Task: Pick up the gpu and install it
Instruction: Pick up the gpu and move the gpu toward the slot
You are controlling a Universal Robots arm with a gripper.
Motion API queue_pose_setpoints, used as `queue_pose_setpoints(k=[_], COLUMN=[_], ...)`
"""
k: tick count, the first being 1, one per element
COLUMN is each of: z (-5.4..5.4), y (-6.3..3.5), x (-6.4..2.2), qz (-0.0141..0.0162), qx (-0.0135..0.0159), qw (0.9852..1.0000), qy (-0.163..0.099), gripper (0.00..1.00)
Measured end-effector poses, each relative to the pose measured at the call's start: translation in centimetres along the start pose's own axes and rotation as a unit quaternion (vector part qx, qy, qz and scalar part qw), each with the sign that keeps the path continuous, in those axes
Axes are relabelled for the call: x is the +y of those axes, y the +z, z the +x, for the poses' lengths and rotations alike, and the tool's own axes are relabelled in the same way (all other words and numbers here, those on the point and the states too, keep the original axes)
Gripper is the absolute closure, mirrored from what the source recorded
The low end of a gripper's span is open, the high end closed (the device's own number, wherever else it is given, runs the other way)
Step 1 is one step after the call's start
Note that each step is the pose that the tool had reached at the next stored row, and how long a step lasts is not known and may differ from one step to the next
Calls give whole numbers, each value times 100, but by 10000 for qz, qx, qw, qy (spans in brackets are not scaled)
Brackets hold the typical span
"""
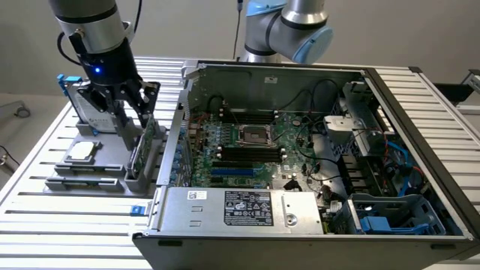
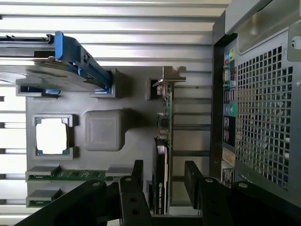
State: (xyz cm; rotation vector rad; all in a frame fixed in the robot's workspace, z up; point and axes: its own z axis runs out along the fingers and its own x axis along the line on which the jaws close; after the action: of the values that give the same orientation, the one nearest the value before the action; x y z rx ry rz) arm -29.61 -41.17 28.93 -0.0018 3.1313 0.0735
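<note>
The gpu [image 1: 143, 151] stands on edge in a slot of the grey holder [image 1: 105, 147] at the exterior view's left, beside the open computer case. In the wrist view the gpu [image 2: 163, 141] runs as a thin green board with a black cooler on one face and a silver bracket [image 2: 170, 75] at its far end. My gripper [image 1: 139, 125] is low over the card. The gripper [image 2: 164, 175] is open, with one black finger [image 2: 137, 173] on each side of the card's near end and a gap on both sides. Nothing is held.
On the holder [image 2: 136, 136] stand a silver hard drive in a blue frame [image 2: 66, 63], a square processor chip [image 2: 51, 135] and memory sticks [image 2: 66, 174]. The open computer case [image 1: 180, 112] lies just beside it, with the motherboard [image 1: 248, 146] and blue slots [image 1: 232, 170] exposed.
</note>
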Motion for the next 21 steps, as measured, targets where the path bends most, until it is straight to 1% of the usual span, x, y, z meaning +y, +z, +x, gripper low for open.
queue_pose_setpoints(k=[12, 21], z=[14, 16], y=[218, 381], x=[-10, -18], qz=[-3, -3], qx=[12, 15], qw=[9997, 9995], qy=[-260, -314], gripper=[52, 52])
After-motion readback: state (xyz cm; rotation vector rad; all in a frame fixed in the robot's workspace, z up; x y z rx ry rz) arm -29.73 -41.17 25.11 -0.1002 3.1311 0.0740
